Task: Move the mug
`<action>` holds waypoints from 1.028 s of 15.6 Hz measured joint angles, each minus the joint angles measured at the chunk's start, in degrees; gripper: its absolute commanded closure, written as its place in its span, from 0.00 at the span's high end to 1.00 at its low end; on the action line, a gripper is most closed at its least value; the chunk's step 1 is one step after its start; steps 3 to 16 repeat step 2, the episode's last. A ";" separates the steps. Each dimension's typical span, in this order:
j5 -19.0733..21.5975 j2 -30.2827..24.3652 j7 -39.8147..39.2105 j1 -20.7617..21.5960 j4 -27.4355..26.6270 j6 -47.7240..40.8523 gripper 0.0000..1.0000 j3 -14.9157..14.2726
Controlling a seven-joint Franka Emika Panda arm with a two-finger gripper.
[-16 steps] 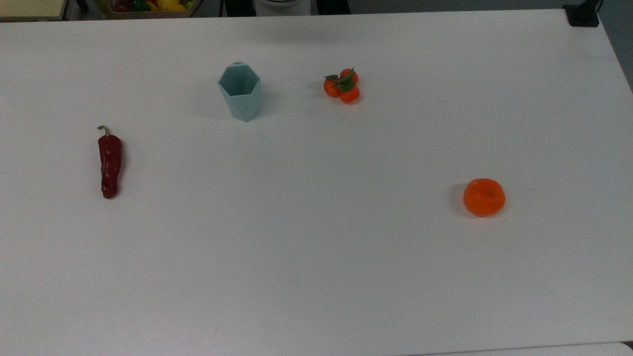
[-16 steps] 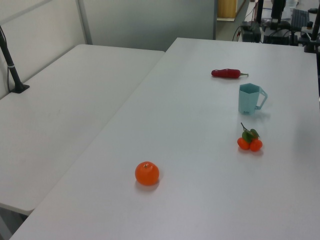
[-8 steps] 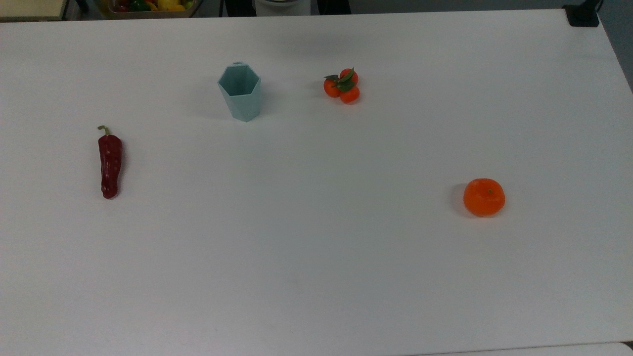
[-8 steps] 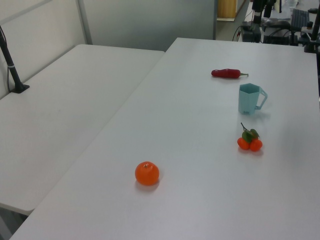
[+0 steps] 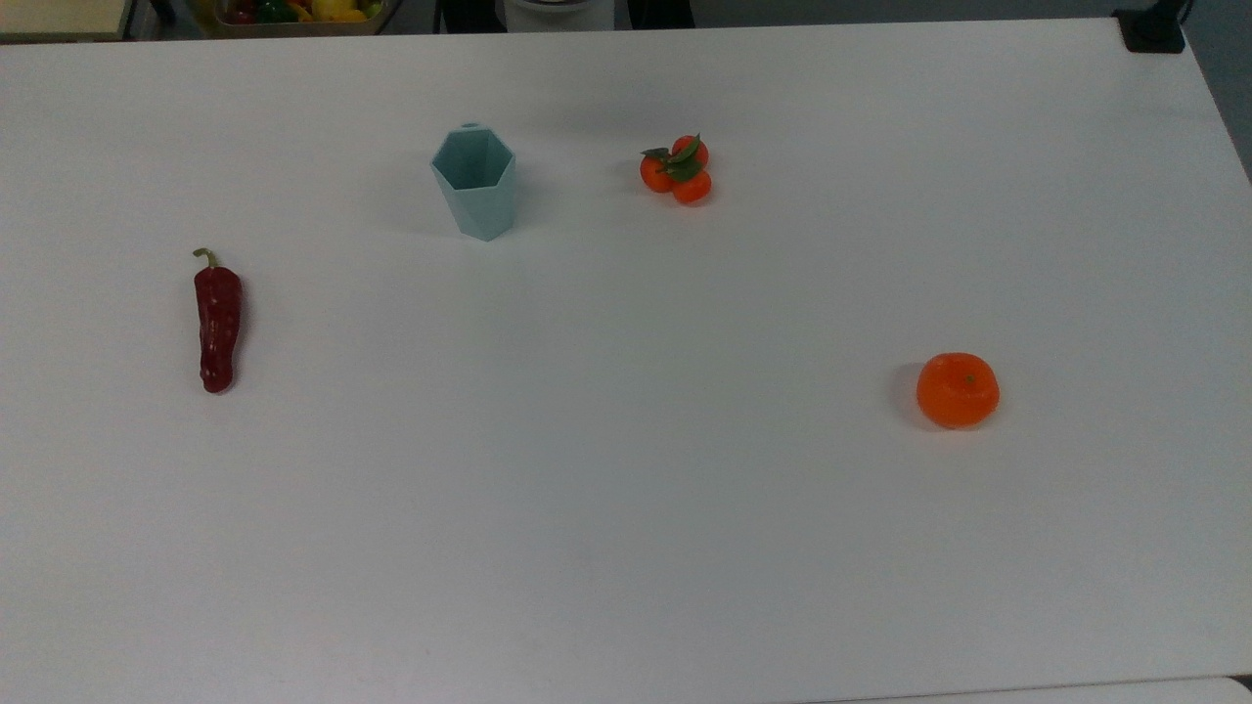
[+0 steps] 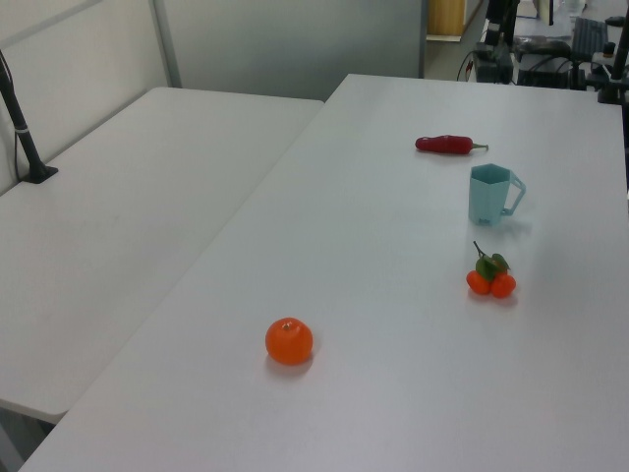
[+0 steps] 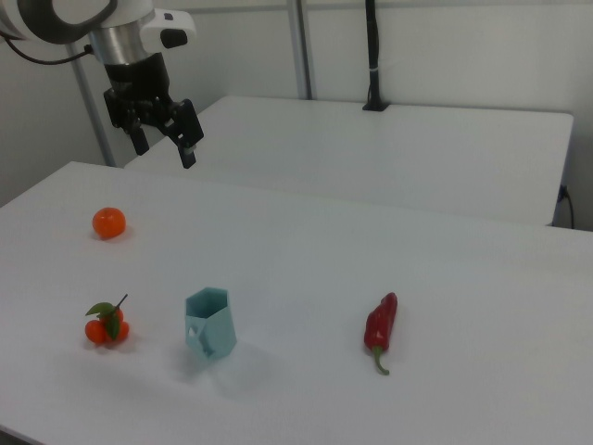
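Gripper [image 7: 165, 146] is hanging high with fingers spread wide and empty, approach pending: descending onto the upright mug [image 7: 210, 324] seems next.

text: none legible | labels, brands, numbers, signs — nothing can be read on any surface

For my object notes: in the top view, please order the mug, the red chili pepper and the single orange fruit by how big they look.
1. mug
2. red chili pepper, longer than the mug but much thinner
3. single orange fruit; its place against the pepper is unsure.
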 measured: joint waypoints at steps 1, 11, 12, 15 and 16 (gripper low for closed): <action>0.00 0.08 -0.03 0.10 0.00 0.01 1.00 0.00; 0.00 0.15 -0.03 0.18 0.00 0.01 1.00 0.00; 0.00 0.15 -0.03 0.18 0.00 0.01 1.00 0.00; 0.00 0.15 -0.03 0.18 0.00 0.01 1.00 0.00; 0.00 0.15 -0.03 0.18 0.00 0.01 1.00 0.00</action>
